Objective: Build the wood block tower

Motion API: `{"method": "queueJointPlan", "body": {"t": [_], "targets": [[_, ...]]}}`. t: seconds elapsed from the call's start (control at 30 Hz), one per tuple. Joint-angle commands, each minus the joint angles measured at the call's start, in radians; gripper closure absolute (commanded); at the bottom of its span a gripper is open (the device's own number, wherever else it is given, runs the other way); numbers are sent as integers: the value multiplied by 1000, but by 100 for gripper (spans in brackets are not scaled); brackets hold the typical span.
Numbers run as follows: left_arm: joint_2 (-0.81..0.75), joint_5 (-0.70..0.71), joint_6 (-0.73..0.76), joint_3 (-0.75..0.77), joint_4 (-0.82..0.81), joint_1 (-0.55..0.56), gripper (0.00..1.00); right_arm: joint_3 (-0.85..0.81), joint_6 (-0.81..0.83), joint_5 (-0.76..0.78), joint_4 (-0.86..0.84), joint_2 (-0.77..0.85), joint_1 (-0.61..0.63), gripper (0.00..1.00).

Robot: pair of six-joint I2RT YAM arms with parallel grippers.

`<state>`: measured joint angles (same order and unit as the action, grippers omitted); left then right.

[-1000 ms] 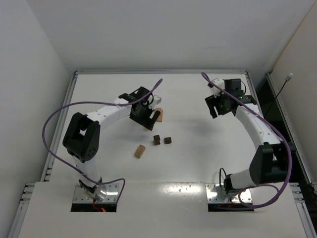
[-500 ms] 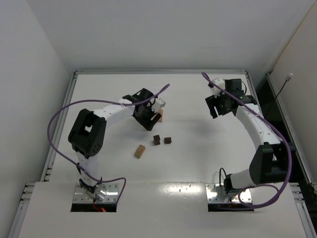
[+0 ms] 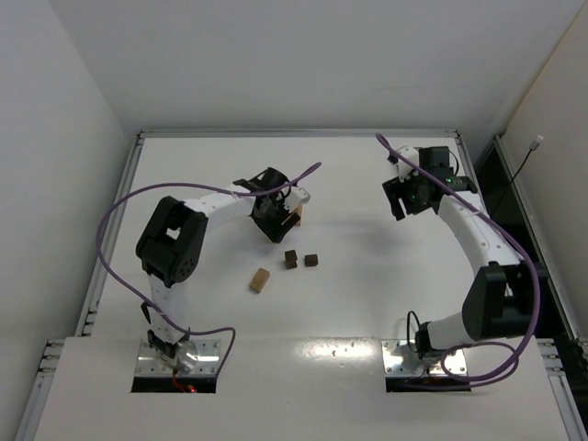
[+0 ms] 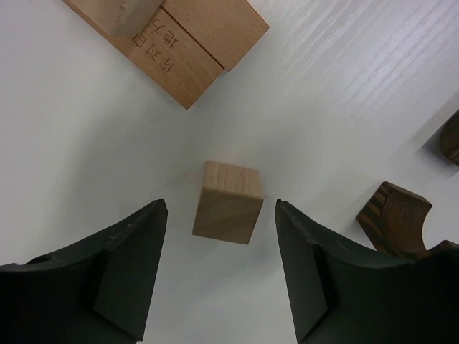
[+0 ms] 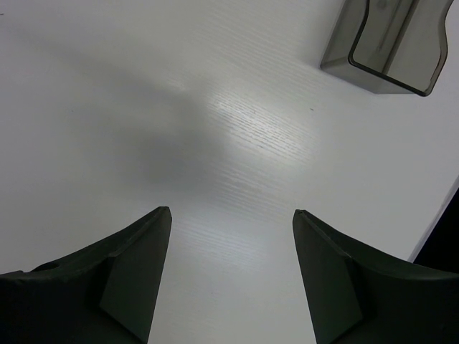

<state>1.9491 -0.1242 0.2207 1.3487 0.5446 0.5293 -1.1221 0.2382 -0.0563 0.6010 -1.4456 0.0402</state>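
Elbow of left arm [image 3: 170, 243] swung right; left gripper [image 3: 274, 219] edged closer to tower [image 3: 296, 213]. Fingers spread, flanking tan cube [image 4: 228, 204], a gap each side, no grip. Tower sits just beyond the fingertips: tan blocks side by side, long axis diagonal in wrist view, squared ends toward cube. Right gripper [image 5: 231, 215] spread wide over table [image 5: 215, 107], holding nothing.
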Motion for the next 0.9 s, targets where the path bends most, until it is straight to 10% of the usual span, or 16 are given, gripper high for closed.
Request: {"method": "queueJointPlan", "body": {"t": [0.0, 0.27, 0.43, 0.87], "targets": [[10, -14, 29, 20, -34, 0, 42, 1, 12, -14, -14, -18, -11, 34], [30, -23, 20, 50, -43, 0, 53, -8, 12, -14, -14, -27, -11, 34], [30, -12, -39, 107, -8, 0, 98, -8, 12, -14, -14, -27, -11, 34], [-38, 250, -696, 198, 149, 103, 100, -8, 12, -14, -14, -9, -11, 34]]}}
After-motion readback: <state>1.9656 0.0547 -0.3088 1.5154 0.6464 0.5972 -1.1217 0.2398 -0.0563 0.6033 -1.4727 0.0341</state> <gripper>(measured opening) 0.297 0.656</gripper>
